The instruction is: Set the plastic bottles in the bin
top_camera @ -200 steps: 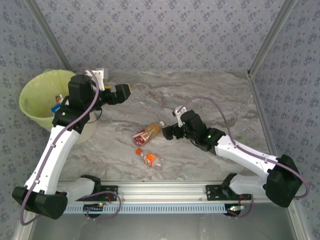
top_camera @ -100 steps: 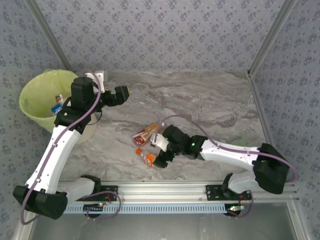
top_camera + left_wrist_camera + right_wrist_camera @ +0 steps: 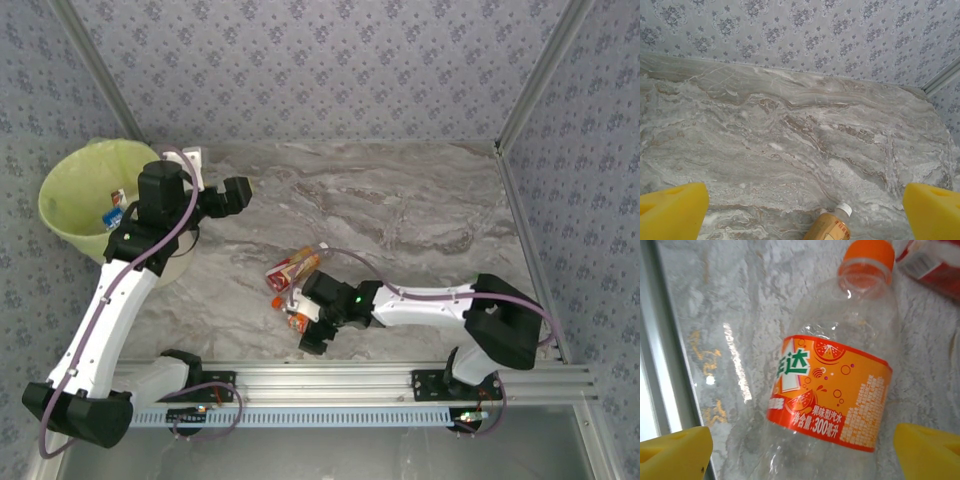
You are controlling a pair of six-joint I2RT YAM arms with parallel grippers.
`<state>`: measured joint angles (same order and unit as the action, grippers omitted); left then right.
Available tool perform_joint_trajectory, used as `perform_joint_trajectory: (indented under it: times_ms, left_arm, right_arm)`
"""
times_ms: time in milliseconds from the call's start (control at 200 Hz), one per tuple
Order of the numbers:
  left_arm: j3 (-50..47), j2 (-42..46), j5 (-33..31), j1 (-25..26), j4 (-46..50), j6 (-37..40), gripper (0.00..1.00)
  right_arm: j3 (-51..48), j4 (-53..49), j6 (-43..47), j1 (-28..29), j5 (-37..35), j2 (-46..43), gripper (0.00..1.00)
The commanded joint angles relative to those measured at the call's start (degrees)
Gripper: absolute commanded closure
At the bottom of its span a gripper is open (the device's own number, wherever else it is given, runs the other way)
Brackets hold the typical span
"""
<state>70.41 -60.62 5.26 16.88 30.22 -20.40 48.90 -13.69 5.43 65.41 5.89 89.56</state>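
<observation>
The right end effector [image 3: 802, 452] is spread wide astride the orange-labelled bottle [image 3: 832, 390], which lies on the table [image 3: 730, 315] with its base cut off. The left end effector [image 3: 800, 210] is held high with jaws apart, off to the side of a second bottle [image 3: 832, 227], mostly cropped. The bin [image 3: 70, 180] at far left is partly hidden by the left arm [image 3: 110, 300].

My left arm [image 3: 105, 295] rises from its base and folds at the top, the left gripper [image 3: 237, 195] pointing right, jaws spread wide. My right arm [image 3: 430, 303] lies stretched low toward the left, the right gripper [image 3: 312, 328] tipped downward, jaws equally wide, yellow pads [image 3: 675, 450] far apart.
</observation>
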Motion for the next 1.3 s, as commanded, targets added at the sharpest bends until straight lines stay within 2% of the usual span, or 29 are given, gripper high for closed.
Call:
perform_joint_trajectory:
  times_ms: [0, 80, 160, 240, 440, 905, 1079, 1294]
  left_arm:
    - [-0.18, 0.55, -0.93, -0.18, 0.58, 0.89, 0.01]
    - [-0.19, 0.50, -1.33, -0.19, 0.72, 1.04, 0.00]
    - [-0.27, 0.42, -1.56, -0.27, 0.80, 1.07, 0.01]
    - [-0.28, 0.19, -1.60, -0.36, 0.72, 0.89, 0.01]
    - [0.16, -0.97, -1.47, -0.36, 0.53, 0.49, 0.00]
    - [1.19, -2.70, 0.15, -0.40, -0.92, -2.21, 0.00]
    - [0.95, -3.05, 1.28, -0.36, -2.19, -4.21, 0.00]
    - [0.13, -4.18, 5.34, -0.36, -4.20, -8.15, 0.01]
  right_arm:
    - [1.28, 0.66, -2.40, 0.16, -2.17, 2.74, 0.08]
    - [1.06, 0.16, -2.58, 0.07, -2.54, 4.07, 0.13]
    - [0.85, -1.04, -2.73, -0.01, -3.37, 4.65, 0.28]
    - [0.44, -2.14, -2.78, -0.60, -3.73, 3.80, 0.36]
    - [-1.87, -1.21, -3.15, -2.80, -5.37, -0.62, 0.46]
    - [-5.69, -1.14, -0.42, -4.89, -2.99, -14.78, 0.50]
    - [-7.44, 4.46, -1.30, -8.19, -3.83, -21.15, 0.53]
    - [-9.74, 15.14, -3.46, -12.02, -7.20, -24.00, 0.55]
